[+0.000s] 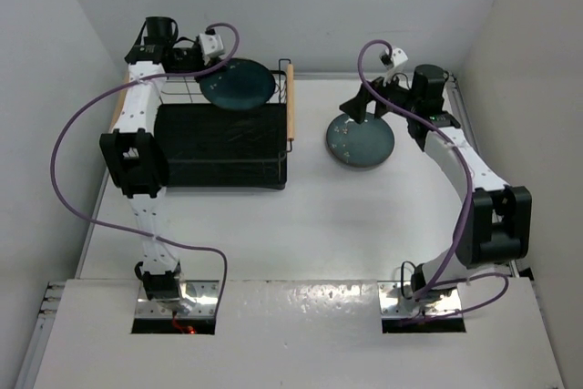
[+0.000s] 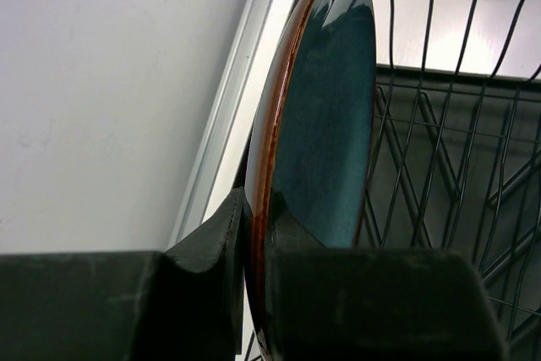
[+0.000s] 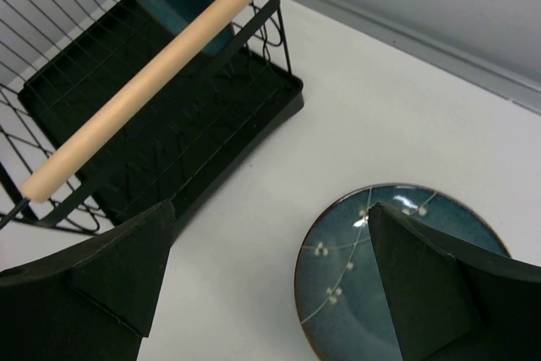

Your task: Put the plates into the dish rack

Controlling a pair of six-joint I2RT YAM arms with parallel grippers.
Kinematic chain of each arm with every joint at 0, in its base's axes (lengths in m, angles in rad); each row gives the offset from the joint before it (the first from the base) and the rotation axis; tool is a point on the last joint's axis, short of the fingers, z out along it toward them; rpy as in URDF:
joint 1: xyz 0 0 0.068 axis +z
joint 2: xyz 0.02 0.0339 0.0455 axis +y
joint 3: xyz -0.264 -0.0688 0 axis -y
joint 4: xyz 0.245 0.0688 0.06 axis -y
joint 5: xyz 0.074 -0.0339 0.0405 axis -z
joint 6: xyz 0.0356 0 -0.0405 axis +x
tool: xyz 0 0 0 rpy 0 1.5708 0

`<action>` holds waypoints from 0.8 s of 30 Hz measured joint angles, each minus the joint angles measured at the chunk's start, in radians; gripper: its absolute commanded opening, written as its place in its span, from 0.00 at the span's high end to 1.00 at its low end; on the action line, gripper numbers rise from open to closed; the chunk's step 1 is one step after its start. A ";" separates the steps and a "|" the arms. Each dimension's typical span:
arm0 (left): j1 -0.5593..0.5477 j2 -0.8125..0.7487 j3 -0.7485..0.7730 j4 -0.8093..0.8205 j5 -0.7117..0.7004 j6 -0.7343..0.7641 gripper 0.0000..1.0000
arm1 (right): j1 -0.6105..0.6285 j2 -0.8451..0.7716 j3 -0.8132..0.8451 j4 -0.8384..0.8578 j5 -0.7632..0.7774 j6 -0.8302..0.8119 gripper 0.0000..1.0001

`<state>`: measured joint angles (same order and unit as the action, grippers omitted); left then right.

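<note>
One teal-blue plate (image 1: pixel 239 85) hangs tilted on edge over the far end of the dish rack (image 1: pixel 219 145), and my left gripper (image 1: pixel 205 70) is shut on its rim. The left wrist view shows that plate (image 2: pixel 325 124) edge-on with its brown rim pinched in my gripper (image 2: pixel 258 243), the rack's wires (image 2: pixel 439 166) just behind it. A second plate (image 1: pixel 362 141), with pale blossom marks, lies flat on the table to the right of the rack. My right gripper (image 1: pixel 361 103) hovers open over its far-left edge. In the right wrist view this plate (image 3: pixel 355 285) sits below the open gripper (image 3: pixel 270 209).
The rack's wooden handle (image 3: pixel 152 73) runs along the side nearest the flat plate, with a strip of bare white table (image 3: pixel 279 166) between them. White walls close in the table at the back and on both sides.
</note>
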<state>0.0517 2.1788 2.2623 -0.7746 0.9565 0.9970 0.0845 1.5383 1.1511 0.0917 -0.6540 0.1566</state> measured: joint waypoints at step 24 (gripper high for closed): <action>-0.020 0.066 0.000 -0.046 -0.015 0.168 1.00 | 0.018 0.108 0.127 -0.042 0.042 0.000 0.04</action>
<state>0.0315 2.2444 2.2623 -0.8204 0.9413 1.1652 0.1024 1.6466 1.2778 0.0502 -0.6125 0.1570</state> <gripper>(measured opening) 0.132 0.963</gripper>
